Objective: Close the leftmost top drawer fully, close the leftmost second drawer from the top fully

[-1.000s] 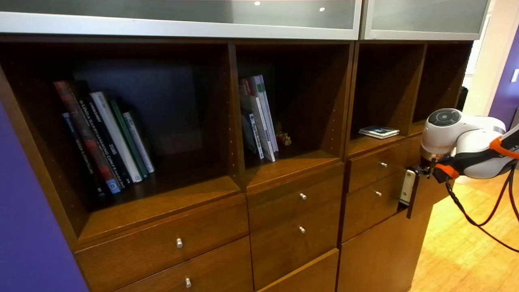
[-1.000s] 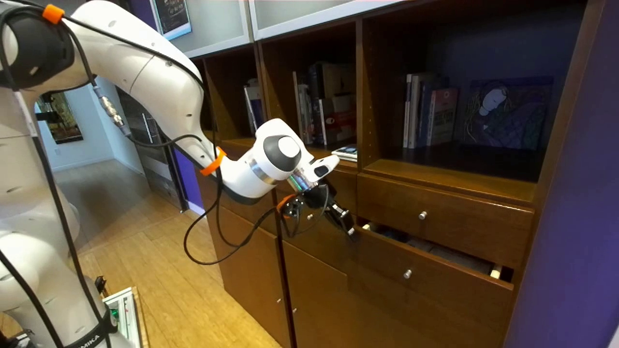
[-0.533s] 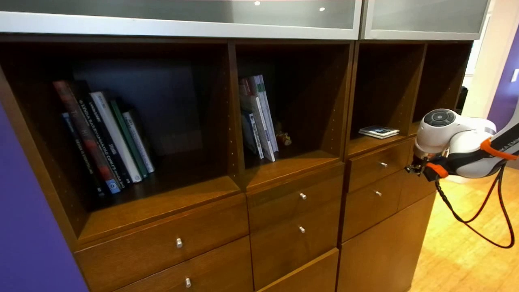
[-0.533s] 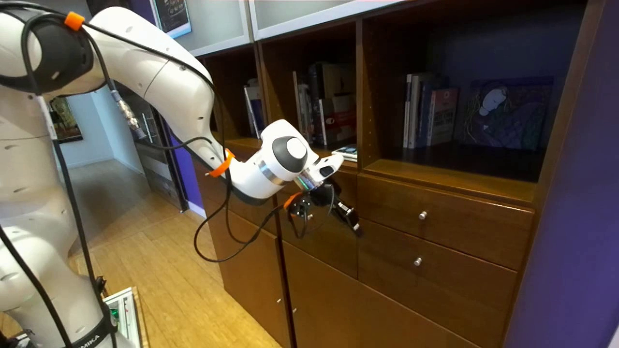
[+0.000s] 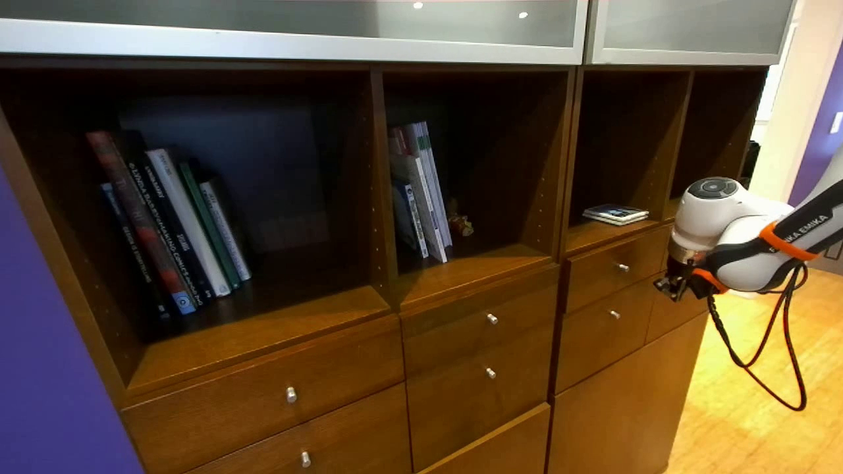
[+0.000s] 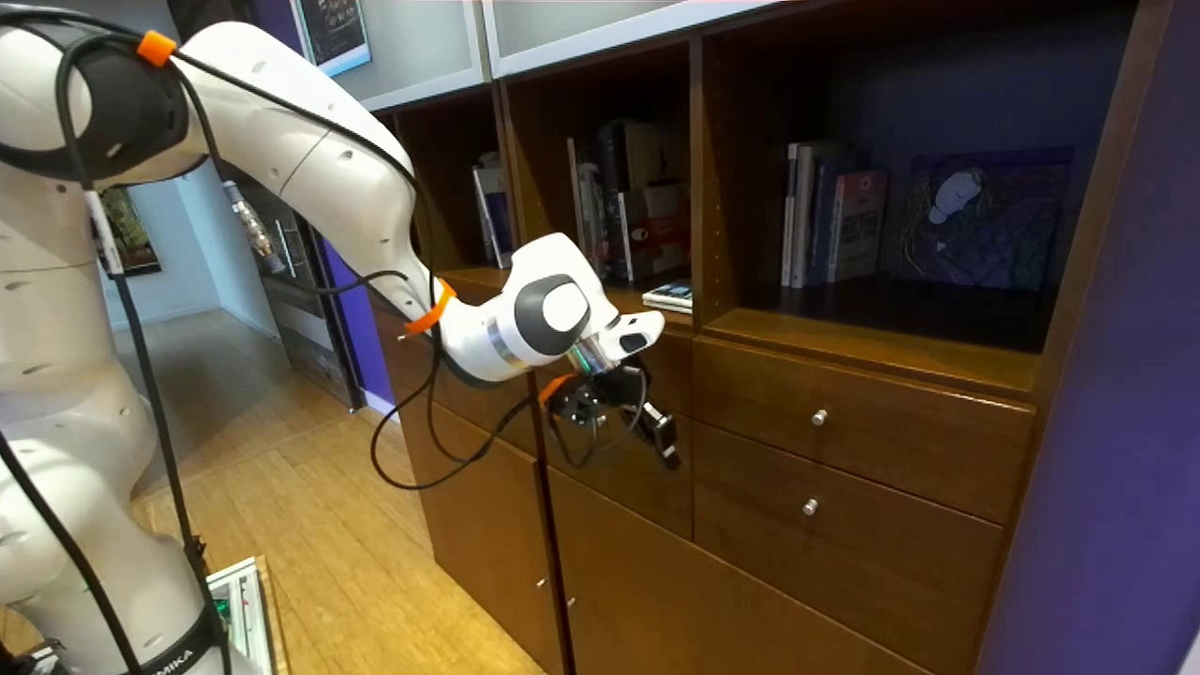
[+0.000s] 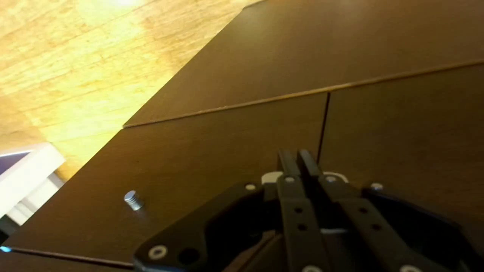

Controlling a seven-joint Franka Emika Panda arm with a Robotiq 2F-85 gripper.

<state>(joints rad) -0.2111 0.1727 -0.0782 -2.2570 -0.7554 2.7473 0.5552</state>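
The tool (image 7: 298, 155) has its 2 fingers (image 7: 289, 166) pressed together, a thin dark slit between them at most, so that they hold only each other; whether the tips touch the wood behind them I cannot tell. In the wrist view they stand in front of a brown drawer face, just beside the upright seam (image 7: 324, 124) at its edge, with a silver knob (image 7: 133, 200) well to their left and the floor (image 7: 75, 68) filling the upper left corner. That view alone shows the slit; in both exterior views the tips are too small to judge. In an exterior view the white arm (image 5: 757, 204) covers much of the task's column, and books (image 5: 188, 220) stand tilted near the left edge of the cabinet (image 6: 1104, 187). In an exterior view the column shows whole at the cabinet's right edge: the top drawer (image 6: 900, 431) and the 2nd drawer from the top (image 6: 872, 572) sit flush, each with 1 knob. There the tips appear just left of the lower drawer's upper left corner, slightly below it, and the top drawer lies above and to their right.
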